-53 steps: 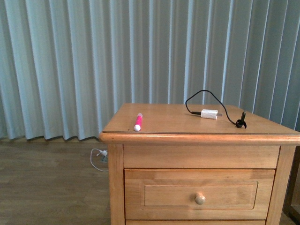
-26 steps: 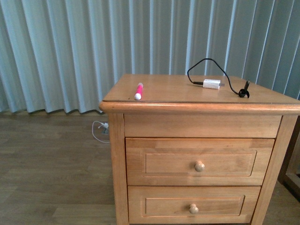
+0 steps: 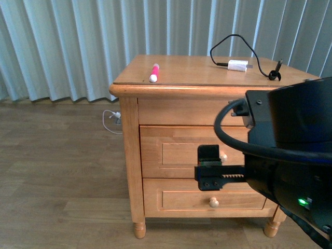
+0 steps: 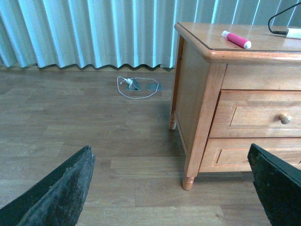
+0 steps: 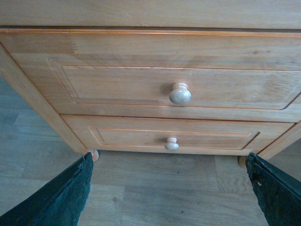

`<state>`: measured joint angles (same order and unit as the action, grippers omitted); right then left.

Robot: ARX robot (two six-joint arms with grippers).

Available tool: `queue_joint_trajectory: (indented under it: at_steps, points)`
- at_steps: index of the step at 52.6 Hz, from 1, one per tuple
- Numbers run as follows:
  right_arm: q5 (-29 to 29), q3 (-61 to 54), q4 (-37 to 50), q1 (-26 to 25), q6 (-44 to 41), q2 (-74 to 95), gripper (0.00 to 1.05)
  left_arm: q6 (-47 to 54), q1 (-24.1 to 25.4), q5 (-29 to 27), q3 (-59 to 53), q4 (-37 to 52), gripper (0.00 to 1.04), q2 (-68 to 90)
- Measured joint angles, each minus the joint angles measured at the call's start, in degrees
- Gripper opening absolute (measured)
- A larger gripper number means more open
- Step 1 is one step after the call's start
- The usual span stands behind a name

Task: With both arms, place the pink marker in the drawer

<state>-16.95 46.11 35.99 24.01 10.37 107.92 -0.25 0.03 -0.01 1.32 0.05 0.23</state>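
Observation:
The pink marker (image 3: 153, 72) (image 4: 236, 39) lies on the nightstand top, near its left front corner. Below the top is the drawer (image 3: 174, 153) (image 4: 263, 117) (image 5: 131, 84), which is shut. Its round knob (image 5: 180, 93) (image 4: 285, 118) is partly hidden in the front view. My right arm (image 3: 290, 155) fills the front view's right side. My right gripper (image 3: 210, 168) (image 5: 171, 197) is open, a short way in front of the drawer fronts, with nothing between its fingers (image 5: 66, 197). My left gripper (image 4: 169, 197) hangs open over the floor, left of the nightstand.
A white charger plug (image 3: 238, 65) with a black cable lies at the back right of the top. The lower drawer (image 5: 171, 143) is shut. A white cord (image 3: 111, 119) lies on the wooden floor by the pale curtain (image 3: 62, 46).
The front view has shifted, so the nightstand sits higher in the frame and both drawers show. My right arm has come into view in front of the drawers. The marker has not moved.

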Motion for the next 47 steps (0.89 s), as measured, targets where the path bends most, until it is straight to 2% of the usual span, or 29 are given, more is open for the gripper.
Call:
queue_joint_trajectory:
  at_steps: [19, 47]
  points:
    - [-2.7, 15.5, -0.1, 0.2, 0.9, 13.9, 0.96, 0.0, 0.0, 0.0, 0.0, 0.0, 0.99, 0.0]
    - [-1.0, 25.6, 1.2, -4.6, -3.7, 25.4, 0.96, 0.0, 0.0, 0.0, 0.0, 0.0, 0.99, 0.0]
